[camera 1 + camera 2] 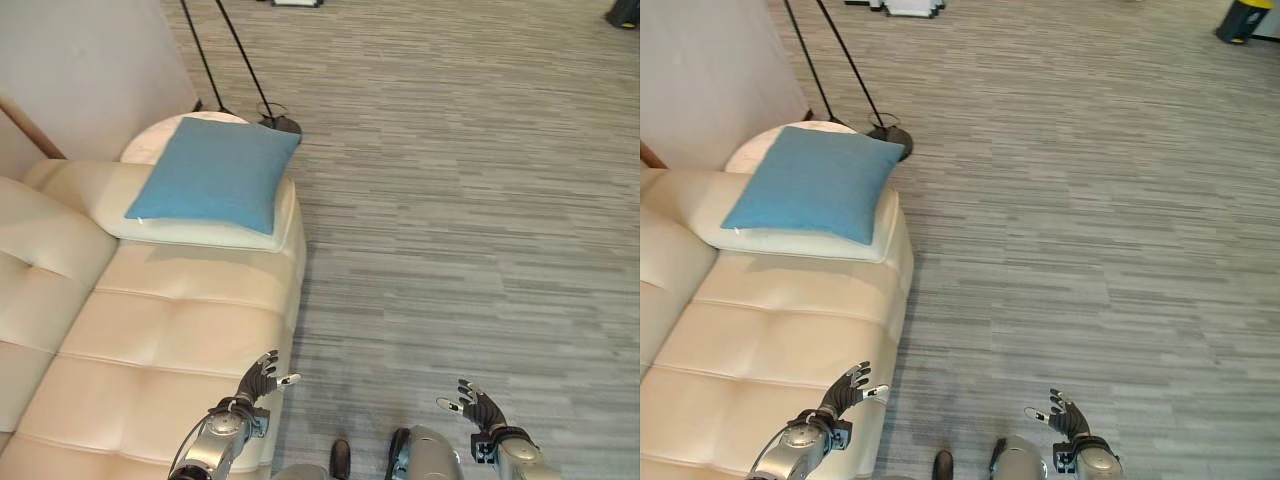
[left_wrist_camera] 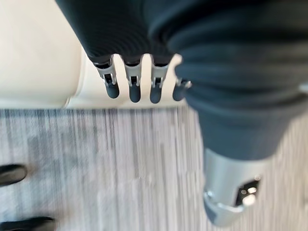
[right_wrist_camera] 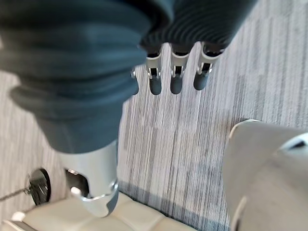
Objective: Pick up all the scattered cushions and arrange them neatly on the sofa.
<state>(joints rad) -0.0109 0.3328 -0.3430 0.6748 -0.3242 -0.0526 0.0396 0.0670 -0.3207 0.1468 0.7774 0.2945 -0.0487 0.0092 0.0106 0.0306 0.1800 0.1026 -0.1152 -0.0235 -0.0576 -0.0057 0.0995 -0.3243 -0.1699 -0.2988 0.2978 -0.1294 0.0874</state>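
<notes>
The sofa (image 1: 150,340) stands to the left, with the floor (image 1: 460,200) stretching to its right. A cushion (image 1: 215,172) lies on the armrest at the sofa's far end. Behind them stands a small round table (image 1: 150,140), and just to its right a lamp base (image 1: 280,122) sits on the floor, its poles slanting away.

The left hand (image 1: 262,378) hangs over the sofa's front edge, and the right hand (image 1: 478,406) hangs over the floor, well apart from it.

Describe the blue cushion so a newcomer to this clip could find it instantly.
Start at the cream sofa on the left. At its far end, the blue cushion lies flat on the cream armrest. It is the one blue thing there.
</notes>
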